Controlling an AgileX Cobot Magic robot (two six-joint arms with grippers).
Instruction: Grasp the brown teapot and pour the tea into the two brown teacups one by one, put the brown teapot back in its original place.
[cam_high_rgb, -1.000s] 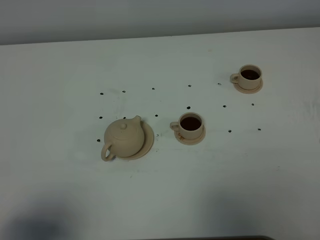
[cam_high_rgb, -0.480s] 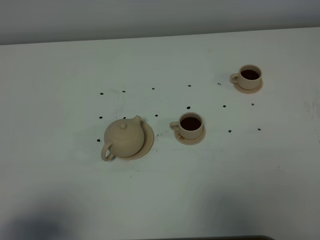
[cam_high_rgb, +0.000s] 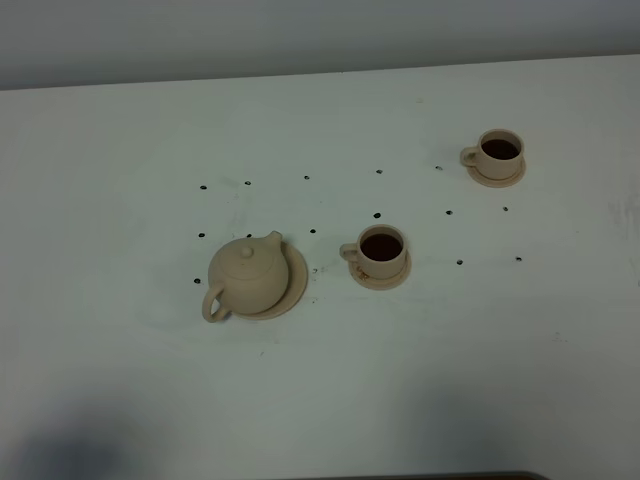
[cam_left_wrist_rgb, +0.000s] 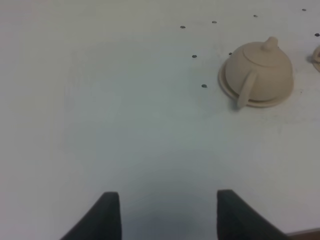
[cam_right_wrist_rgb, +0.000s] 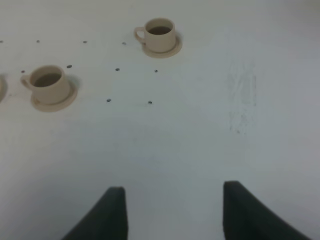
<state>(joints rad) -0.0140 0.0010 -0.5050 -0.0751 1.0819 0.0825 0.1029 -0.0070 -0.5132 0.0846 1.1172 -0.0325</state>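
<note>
Across the exterior high views nothing on the white desk (cam_high_rgb: 120, 400) has moved: the pot, both cups and all saucers keep the same positions as a second ago.

The squat beige-tan ceramic teapot with knobbed lid (cam_high_rgb: 247, 276) sits left of centre in the exterior high frame, resting on the wide flat round tan saucer (cam_high_rgb: 295, 285). Its long axis runs diagonally: the short spout points toward the upper right of the frame, the loop handle toward the lower left.

The nearer small beige-tan teacup (cam_high_rgb: 381, 248) stands on its small saucer just right of the pot, apart from it, handle to the left. The farther matching teacup (cam_high_rgb: 498, 151) stands on its saucer in the upper right, handle also to the left. Both contain dark liquid.

In the wrist views the left gripper (cam_left_wrist_rgb: 169, 215) and the right gripper (cam_right_wrist_rgb: 175, 212) each show dark fingers spread apart, holding nothing, above bare desk well clear of the crockery.
</note>
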